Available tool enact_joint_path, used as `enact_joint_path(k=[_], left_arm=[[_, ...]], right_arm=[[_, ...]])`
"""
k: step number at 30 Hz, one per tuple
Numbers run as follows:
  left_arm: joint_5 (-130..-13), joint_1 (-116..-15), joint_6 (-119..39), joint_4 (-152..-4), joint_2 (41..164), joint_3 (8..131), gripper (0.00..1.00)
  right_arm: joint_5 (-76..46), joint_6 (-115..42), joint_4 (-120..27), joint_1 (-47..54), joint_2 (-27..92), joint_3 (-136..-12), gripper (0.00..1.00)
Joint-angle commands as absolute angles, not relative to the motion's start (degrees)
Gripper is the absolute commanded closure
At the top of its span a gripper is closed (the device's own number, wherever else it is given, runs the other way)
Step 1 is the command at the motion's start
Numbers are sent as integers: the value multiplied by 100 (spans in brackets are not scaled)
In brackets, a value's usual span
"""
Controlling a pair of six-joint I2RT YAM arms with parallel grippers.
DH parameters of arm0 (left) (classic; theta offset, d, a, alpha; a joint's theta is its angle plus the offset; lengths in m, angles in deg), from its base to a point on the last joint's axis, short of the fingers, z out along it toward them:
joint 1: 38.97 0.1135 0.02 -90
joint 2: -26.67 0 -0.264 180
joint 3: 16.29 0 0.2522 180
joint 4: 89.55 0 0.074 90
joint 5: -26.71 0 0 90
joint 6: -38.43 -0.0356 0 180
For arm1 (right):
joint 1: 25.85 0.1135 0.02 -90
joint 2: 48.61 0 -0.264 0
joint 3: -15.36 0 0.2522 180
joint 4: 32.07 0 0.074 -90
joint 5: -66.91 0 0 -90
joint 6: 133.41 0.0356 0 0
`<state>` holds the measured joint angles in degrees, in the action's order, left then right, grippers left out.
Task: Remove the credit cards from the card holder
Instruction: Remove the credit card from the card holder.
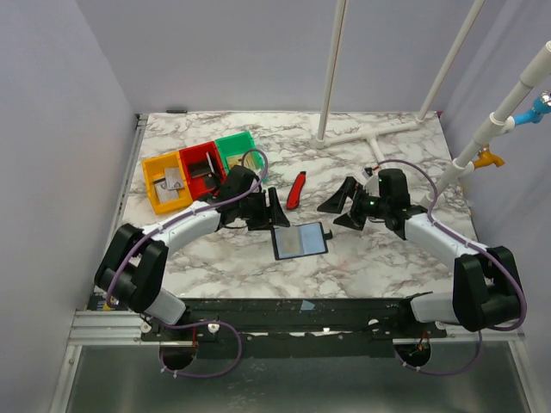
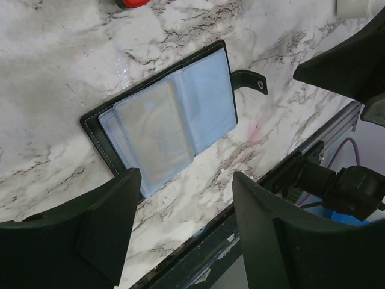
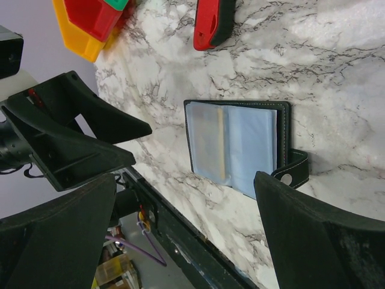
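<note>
Black bifold card holder [image 1: 300,242] lying open on marbled worktop [image 1: 387,258], tan card [image 2: 157,135] in its bluish sleeve, left arm's jaws partly apart, empty, just beside it, right arm's jaws wide, empty, near.

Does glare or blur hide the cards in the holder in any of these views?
Top external: evenly lit and sharp, but the card holder is small. Left wrist: sheen on the clear pockets washes out the face of the top credit card, though its edges are readable. Right wrist: bright patch on the marble table; the holder is in focus, the card only a tan strip.
</note>
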<state>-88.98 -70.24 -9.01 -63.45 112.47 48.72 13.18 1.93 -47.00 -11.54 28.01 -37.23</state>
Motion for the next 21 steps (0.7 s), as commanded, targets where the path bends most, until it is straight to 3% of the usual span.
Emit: enact_joint_path(k=[1, 9, 21], left_arm=[[-9123, -7068, -889, -6637, 11381, 4779, 42], [-9129, -7112, -889, -6700, 11543, 4766, 100], [-8904, -7248, -864, -6670, 11785, 4810, 100]], right_arm=[[1129, 89, -4855, -1117, 2895, -3752, 0], [1083, 109, -4838, -1082, 2981, -3778, 0], [1075, 98, -4812, -1033, 3069, -3804, 0]])
